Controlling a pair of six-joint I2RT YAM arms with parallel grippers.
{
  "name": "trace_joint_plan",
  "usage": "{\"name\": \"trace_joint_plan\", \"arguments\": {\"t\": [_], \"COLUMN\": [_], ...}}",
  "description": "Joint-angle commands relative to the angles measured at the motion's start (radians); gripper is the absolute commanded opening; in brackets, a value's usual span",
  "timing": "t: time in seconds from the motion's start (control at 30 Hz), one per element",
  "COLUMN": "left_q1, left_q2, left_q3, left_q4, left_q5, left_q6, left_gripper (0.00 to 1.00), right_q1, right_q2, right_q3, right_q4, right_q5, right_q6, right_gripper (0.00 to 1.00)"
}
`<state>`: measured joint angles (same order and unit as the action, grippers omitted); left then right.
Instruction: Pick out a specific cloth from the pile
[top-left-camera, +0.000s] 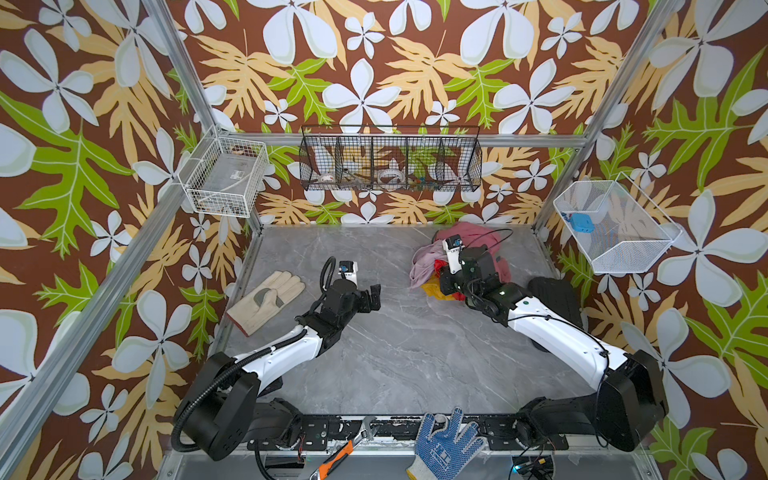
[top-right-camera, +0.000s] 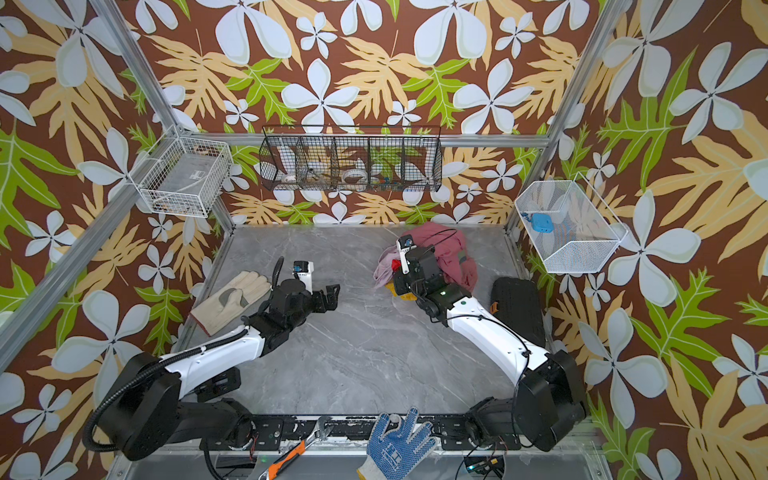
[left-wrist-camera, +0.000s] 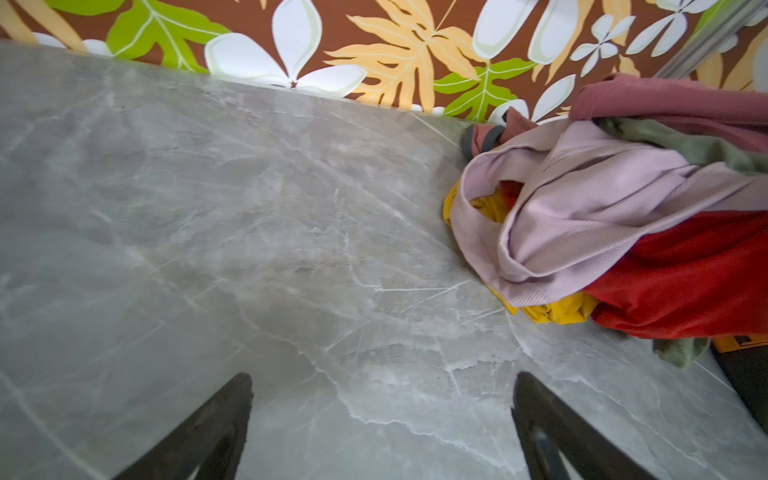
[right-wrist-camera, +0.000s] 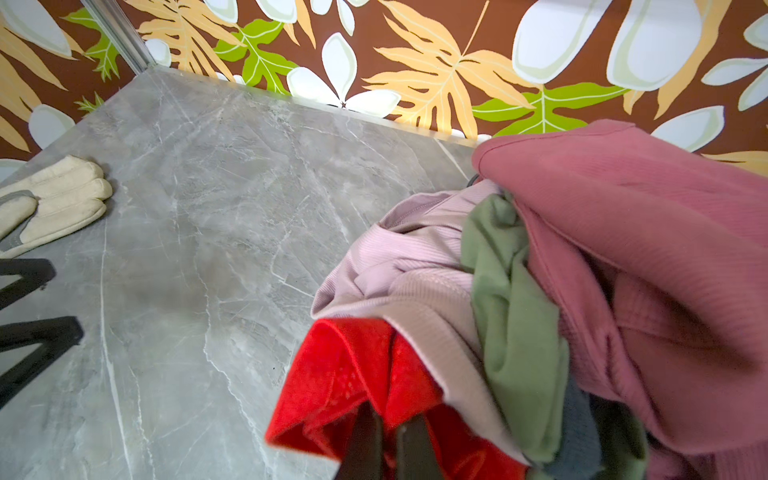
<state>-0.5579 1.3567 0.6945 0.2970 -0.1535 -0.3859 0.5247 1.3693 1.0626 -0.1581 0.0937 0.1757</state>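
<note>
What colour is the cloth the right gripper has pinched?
Bright red cloth, clearest in the right wrist view.

Robot test cell: aluminium frame posts (top-left-camera: 174, 83), tropical-leaf printed walls (top-left-camera: 415, 75), grey marble-look counter (top-left-camera: 399, 353), wire mesh baskets (top-left-camera: 390, 162), orange-handled adjustable wrench (top-left-camera: 345, 451).

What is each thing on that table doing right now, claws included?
right gripper: shut on the red cloth.
left gripper: open, empty, above bare table.
pile: heaped, lilac cloth draped over the red one.
cream glove: lying flat, untouched.
</note>
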Motion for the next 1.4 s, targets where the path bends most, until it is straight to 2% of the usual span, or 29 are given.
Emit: {"name": "trace_joint_plan", "arguments": {"t": [0.0, 0.13, 0.3, 0.47, 0.73, 1.03, 1.23, 1.3, 1.37], "left_q1": [-0.028, -0.061, -0.162, -0.224, -0.232, -0.242, -0.243, -0.243, -0.243], "left_q2": [0.046, 0.118, 0.208, 0.300, 0.408, 0.541, 0.575, 0.570, 0.558], "left_q3": [0.060, 0.139, 0.233, 0.298, 0.405, 0.546, 0.590, 0.587, 0.575], "left_q4": [0.025, 0.047, 0.084, 0.131, 0.155, 0.131, 0.109, 0.108, 0.109], "left_q5": [0.048, 0.194, 0.296, 0.310, 0.229, 0.238, 0.234, 0.225, 0.219], "left_q6": [0.033, 0.035, 0.050, 0.010, -0.022, -0.051, -0.065, -0.067, -0.066], "left_gripper": [0.98, 0.90, 0.86, 0.90, 0.94, 0.89, 0.71, 0.55, 0.34], "right_q1": [0.004, -0.014, -0.046, -0.067, -0.127, -0.154, -0.164, -0.167, -0.176], "right_q2": [-0.022, -0.015, 0.017, 0.024, 0.022, 0.019, 0.017, 0.017, 0.011], "right_q3": [0.015, 0.032, 0.033, 0.031, 0.003, -0.035, -0.047, -0.055, -0.070], "right_q4": [0.044, 0.015, 0.000, 0.018, 0.040, 0.082, 0.094, 0.093, 0.093], "right_q5": [-0.038, -0.064, -0.133, -0.196, -0.290, -0.350, -0.383, -0.381, -0.369], "right_q6": [0.005, 0.014, 0.041, 0.069, 0.106, 0.135, 0.140, 0.140, 0.144], "right_gripper": [0.00, 0.00, 0.00, 0.00, 0.00, 0.00, 0.00, 0.00, 0.03]}}
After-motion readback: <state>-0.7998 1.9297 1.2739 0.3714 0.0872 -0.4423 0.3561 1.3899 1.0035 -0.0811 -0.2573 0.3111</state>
